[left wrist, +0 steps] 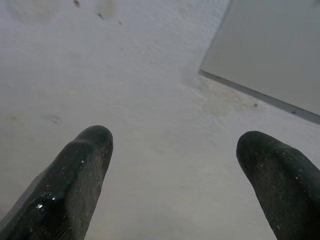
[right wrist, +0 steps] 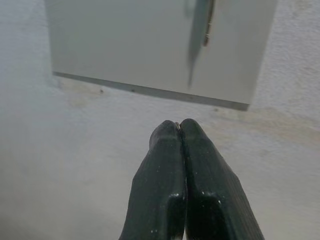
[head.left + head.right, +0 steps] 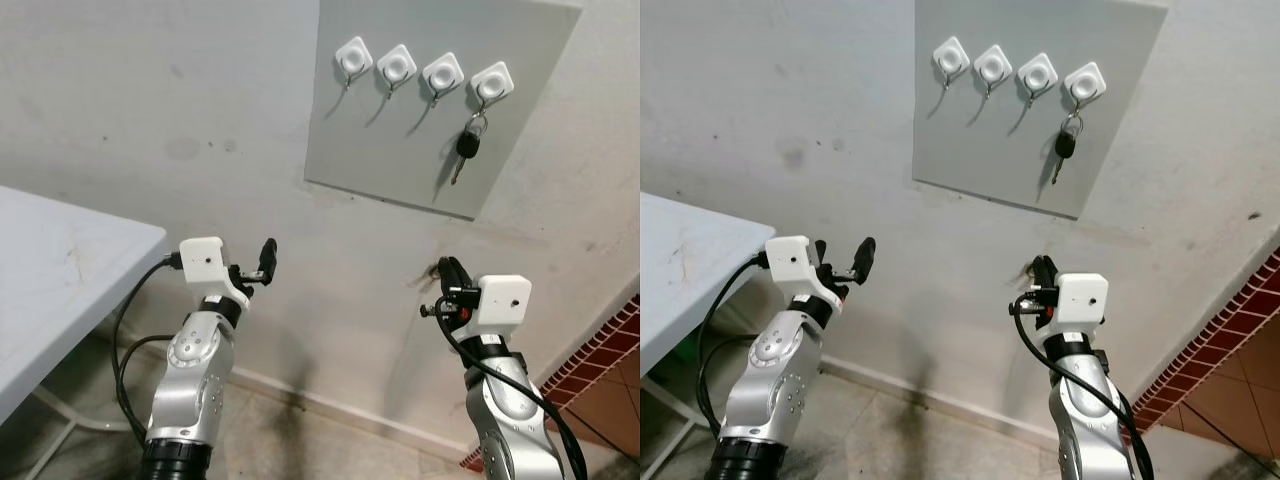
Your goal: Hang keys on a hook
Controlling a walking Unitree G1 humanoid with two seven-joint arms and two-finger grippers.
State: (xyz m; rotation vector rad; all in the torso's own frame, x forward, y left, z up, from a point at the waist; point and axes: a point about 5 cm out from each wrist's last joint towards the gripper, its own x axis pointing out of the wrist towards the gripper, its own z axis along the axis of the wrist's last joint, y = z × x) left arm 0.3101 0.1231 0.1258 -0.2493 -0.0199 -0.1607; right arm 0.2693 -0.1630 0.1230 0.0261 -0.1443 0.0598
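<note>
On rightmost hook (image 3: 492, 84), keys (image 3: 466, 146); left pincer (image 1: 175, 165) spread, right pincer (image 2: 179, 131) pressed together.

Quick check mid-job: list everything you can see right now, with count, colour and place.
Board: one, grey, on the wall.
Hooks: four, white, in a row along the board's top.
Keys: one bunch, black and silver, hanging on the hook at the row's right end.
Table: one, white, at the left.
Brick: red, low on the right.
Left claw: black, open, raised towards the wall.
Right claw: black, shut, holding something small, below the keys.
</note>
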